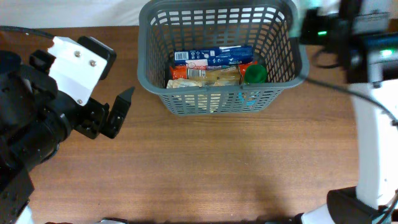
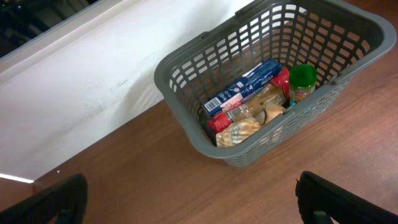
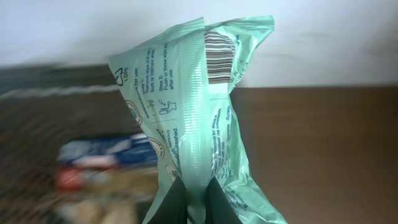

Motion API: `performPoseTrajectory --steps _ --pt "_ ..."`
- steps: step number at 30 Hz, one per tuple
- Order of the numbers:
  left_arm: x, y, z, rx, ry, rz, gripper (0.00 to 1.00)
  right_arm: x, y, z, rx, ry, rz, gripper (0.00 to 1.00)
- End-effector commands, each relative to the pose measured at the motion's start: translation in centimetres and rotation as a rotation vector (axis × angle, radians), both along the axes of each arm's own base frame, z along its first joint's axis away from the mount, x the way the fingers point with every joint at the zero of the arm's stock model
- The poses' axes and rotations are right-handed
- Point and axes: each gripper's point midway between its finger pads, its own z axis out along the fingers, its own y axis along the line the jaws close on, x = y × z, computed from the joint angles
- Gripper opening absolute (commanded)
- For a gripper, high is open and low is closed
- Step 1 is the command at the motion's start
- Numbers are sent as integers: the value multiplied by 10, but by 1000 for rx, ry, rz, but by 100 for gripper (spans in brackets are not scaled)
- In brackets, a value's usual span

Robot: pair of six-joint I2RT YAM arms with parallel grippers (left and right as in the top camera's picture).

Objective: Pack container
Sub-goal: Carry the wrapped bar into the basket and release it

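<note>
The dark grey basket (image 1: 217, 99) stands at the far middle of the table and also shows in the left wrist view (image 2: 186, 134). It holds a blue box (image 1: 214, 57), an orange-red packet (image 1: 180, 73), a beige packet (image 1: 217, 77) and a green-lidded jar (image 1: 255, 73). My right gripper (image 3: 198, 186) is shut on a pale green plastic packet (image 3: 193, 106) with a barcode, held up near the basket's right side. My right arm (image 1: 339, 31) is by the basket's far right corner. My left gripper (image 2: 193, 202) is open and empty over bare wood, left of the basket (image 1: 118, 112).
A white wall or board (image 2: 81, 81) runs along the table's far edge behind the basket. The right arm's white link is at the right edge. Brown wood tabletop (image 1: 217, 168) stretches in front of the basket.
</note>
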Motion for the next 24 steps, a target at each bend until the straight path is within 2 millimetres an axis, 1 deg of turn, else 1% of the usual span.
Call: performPoseTrajectory --steps 1,2,3,5,6,7,8,9,12,14,16,17,18,20,21,23,24 --pt "-2 -1 1 -14 0 -1 99 -13 78 3 10 -9 188 6" --pt "-2 -1 1 -14 0 -1 99 -13 99 -9 4 18 232 6" --pt "-2 -1 1 -14 0 -1 99 -13 114 -18 1 42 260 6" --pt "-2 -1 1 -14 0 -1 99 -14 137 -32 1 74 305 6" --pt "-2 -1 1 -14 0 -1 99 -14 145 -36 -1 79 322 8" --pt "-2 -1 1 -14 0 -1 99 -14 150 -39 -2 84 330 20" --pt "-2 -1 1 -14 0 -1 99 -13 151 -40 -3 88 333 61" --pt "-2 -1 1 -14 0 -1 99 -13 152 -42 -5 91 334 67" --pt "-2 -1 1 -14 0 -1 100 -14 152 -39 -3 86 334 71" --pt "-2 -1 1 -14 0 -1 99 -19 149 -32 1 74 334 72" --pt "-2 -1 1 -14 0 -1 99 -31 144 -21 28 69 316 72" --pt "-2 -1 1 -14 0 -1 99 -47 136 -8 56 65 298 72" --pt "-2 -1 1 -14 0 -1 99 -74 126 10 74 53 297 72" --pt "-2 -1 1 -14 0 -1 99 -98 116 22 60 40 295 72" --pt "-2 -1 1 -14 0 -1 99 -117 106 24 33 53 271 72" --pt "-2 -1 1 -14 0 -1 100 -149 90 17 -10 107 227 72" --pt "-2 -1 1 -14 0 -1 99 -162 88 13 -24 124 224 72"
